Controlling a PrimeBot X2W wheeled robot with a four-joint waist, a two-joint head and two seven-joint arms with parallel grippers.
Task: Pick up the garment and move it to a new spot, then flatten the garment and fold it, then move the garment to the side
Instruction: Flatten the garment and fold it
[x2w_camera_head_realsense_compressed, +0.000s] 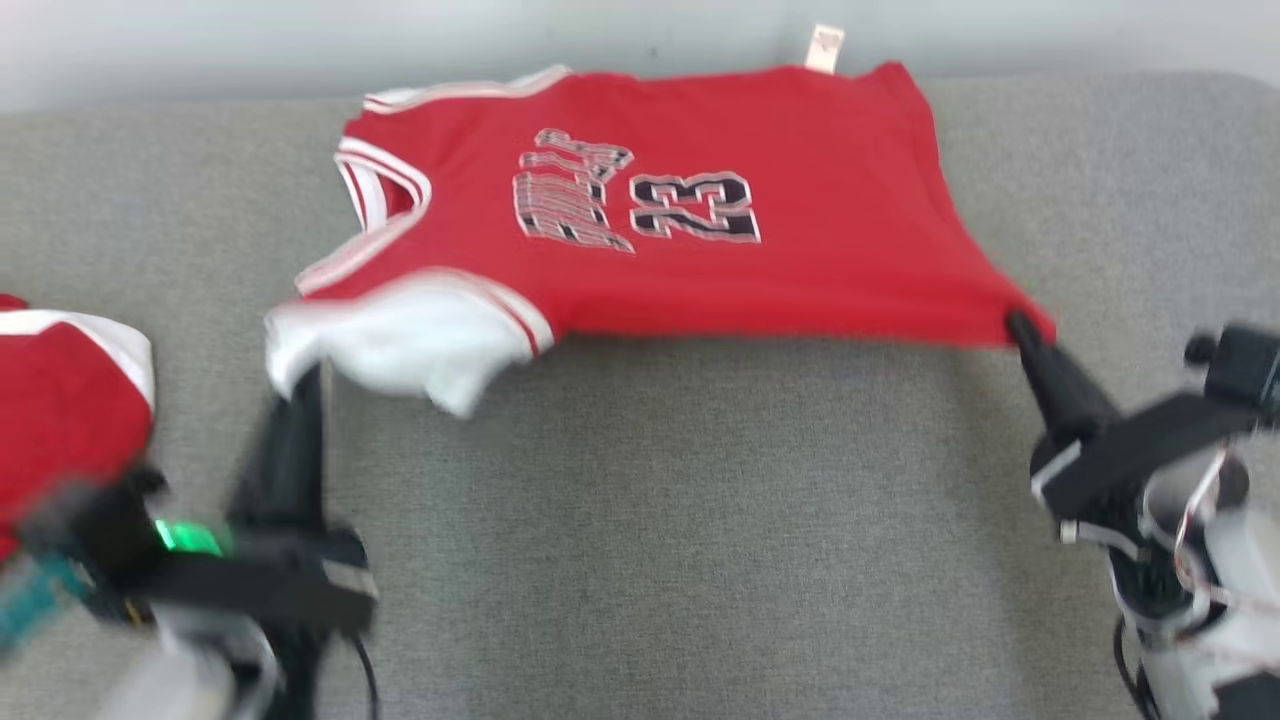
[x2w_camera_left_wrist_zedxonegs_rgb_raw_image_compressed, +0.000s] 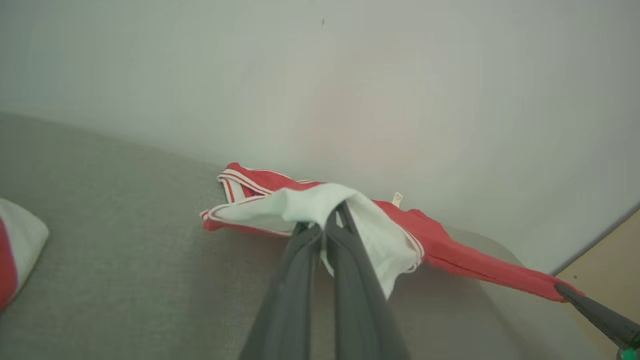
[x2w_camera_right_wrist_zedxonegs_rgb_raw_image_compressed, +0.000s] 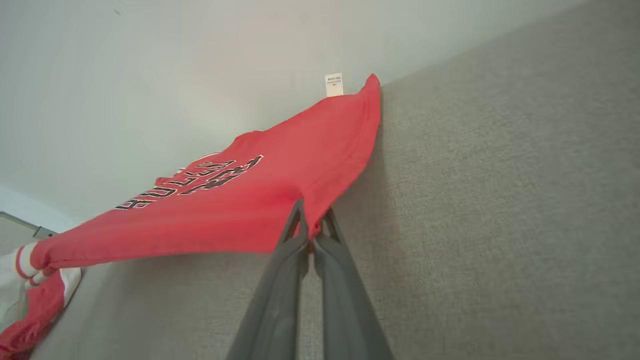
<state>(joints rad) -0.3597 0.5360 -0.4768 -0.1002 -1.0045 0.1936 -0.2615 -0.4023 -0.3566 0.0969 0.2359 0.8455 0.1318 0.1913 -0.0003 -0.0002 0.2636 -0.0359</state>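
Left gripper (x2w_camera_head_realsense_compressed: 305, 385), low in the head view: fingers clenched on the white sleeve (x2w_camera_head_realsense_compressed: 420, 340) of the garment (x2w_camera_head_realsense_compressed: 700, 280). The left wrist view confirms white cloth draped over both fingertips. That side of the head view is blurred, so I read the pinch as at the sleeve edge, but not with certainty.

Right gripper (x2w_camera_head_realsense_compressed: 1022, 328): fingers clamped on the hem corner (x2w_camera_head_realsense_compressed: 1030, 322); the right wrist view shows red cloth pinched between the 2 tips.

Garment: red jersey, printed side up, number 23 (x2w_camera_head_realsense_compressed: 695, 207) readable, neck to my left, hem to my right. The near edge is raised off the grey padded surface (x2w_camera_head_realsense_compressed: 700, 520) and drawn taut between the 2 grippers. The far edge lies at the back of the surface against the wall (x2w_camera_head_realsense_compressed: 250, 40), with a small label (x2w_camera_head_realsense_compressed: 824, 48) sticking up at the far hem corner.

Also noted: a second red-and-white garment (x2w_camera_head_realsense_compressed: 60, 400) bunched at the left edge, well apart from the jersey.

Progress, my estimate:
- Pick-up and move: done or nearly done.
- Flattening: in hand. The body is spread wide, but the near edge is not yet laid down and the sleeve is crumpled.
- Fold: not started, 0 creases visible.
- Move to the side: not started.
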